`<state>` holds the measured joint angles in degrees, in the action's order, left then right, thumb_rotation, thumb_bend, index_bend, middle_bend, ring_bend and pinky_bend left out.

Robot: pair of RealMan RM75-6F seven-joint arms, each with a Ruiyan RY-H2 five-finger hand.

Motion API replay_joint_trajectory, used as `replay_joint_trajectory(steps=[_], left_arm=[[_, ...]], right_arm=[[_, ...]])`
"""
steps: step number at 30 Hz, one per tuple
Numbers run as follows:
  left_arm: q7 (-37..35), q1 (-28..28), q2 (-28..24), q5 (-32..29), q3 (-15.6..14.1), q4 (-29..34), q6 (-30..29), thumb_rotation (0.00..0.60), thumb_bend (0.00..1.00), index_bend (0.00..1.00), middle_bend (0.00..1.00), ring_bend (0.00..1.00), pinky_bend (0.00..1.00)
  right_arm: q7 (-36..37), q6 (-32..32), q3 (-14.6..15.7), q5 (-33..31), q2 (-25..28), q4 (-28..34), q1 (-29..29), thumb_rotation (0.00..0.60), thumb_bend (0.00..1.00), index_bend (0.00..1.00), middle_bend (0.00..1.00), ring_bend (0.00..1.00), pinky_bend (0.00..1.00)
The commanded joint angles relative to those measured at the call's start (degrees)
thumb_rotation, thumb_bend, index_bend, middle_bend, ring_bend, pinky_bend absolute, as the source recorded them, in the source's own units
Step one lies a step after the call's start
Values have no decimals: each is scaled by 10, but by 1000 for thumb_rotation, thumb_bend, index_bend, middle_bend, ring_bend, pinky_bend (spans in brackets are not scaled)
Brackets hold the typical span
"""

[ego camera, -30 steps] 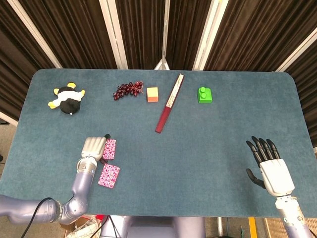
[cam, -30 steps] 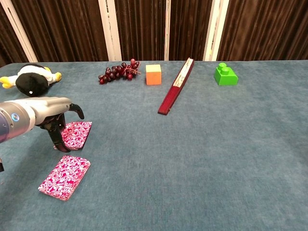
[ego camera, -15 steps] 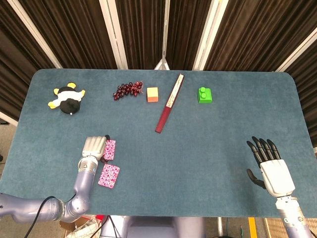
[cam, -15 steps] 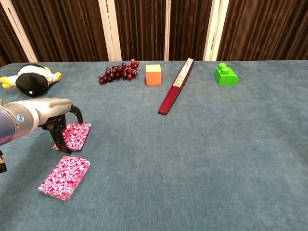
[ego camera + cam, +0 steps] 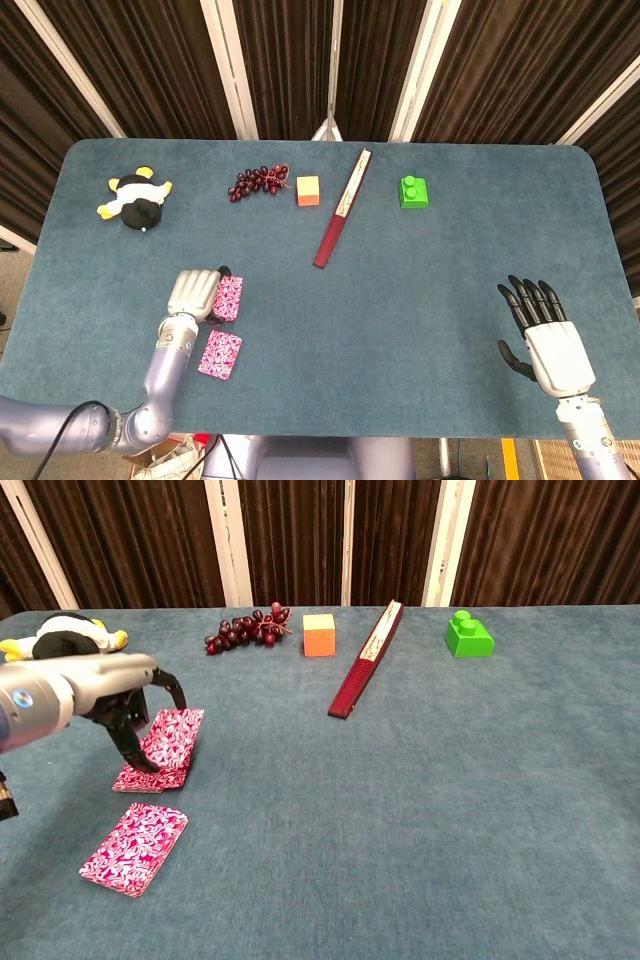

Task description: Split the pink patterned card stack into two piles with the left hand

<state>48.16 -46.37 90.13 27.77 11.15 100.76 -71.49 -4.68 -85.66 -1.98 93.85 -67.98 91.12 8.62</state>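
Left hand (image 5: 120,705) gripping far card pile (image 5: 168,742), edges lifted.

Your counter (image 5: 420,300) is covered in blue-green felt, with rounded far corners. Along its far side, from your left, lie a black-and-white plush toy (image 5: 136,199) with yellow tips, a bunch of dark grapes (image 5: 258,182), an orange cube (image 5: 308,190) just beside the grapes, a long dark-red folded fan (image 5: 341,209) set at a slant, and a green toy brick (image 5: 413,191). Near the front left edge you have two pink patterned card piles (close together, not touching): the nearer pile (image 5: 135,847) lies flat, and the farther pile (image 5: 165,746) lies beyond it, slightly fanned.
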Motion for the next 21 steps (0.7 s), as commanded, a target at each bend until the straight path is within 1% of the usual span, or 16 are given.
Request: replay_joint_trajectory(steps=[1, 6, 10, 15, 21], left_arm=[[1, 5, -21, 8, -3, 24, -11, 600, 350, 387, 899, 892, 1000], [-4, 21, -54, 16, -22, 43, -16, 600, 350, 389, 899, 891, 1000], [-26, 50, -93, 33, -55, 54, -14, 600, 350, 389, 898, 891, 1000], [-61, 87, -134, 61, -102, 49, 6, 600, 350, 387, 898, 891, 1000], [-93, 117, -145, 103, -140, 33, 25, 600, 350, 373, 895, 891, 1000]], right_arm=[[0, 0, 0, 0, 0, 0, -1, 600, 369, 0, 0, 0, 36], [0, -1, 0, -2, 1, 0, -1, 600, 369, 0, 0, 0, 36], [2, 0, -1, -3, 2, 0, -1, 600, 369, 0, 0, 0, 36], [0, 0, 0, -2, 0, 0, -1, 600, 369, 0, 0, 0, 36], [-5, 1, 0, 0, -2, 2, 0, 600, 369, 0, 0, 0, 36]])
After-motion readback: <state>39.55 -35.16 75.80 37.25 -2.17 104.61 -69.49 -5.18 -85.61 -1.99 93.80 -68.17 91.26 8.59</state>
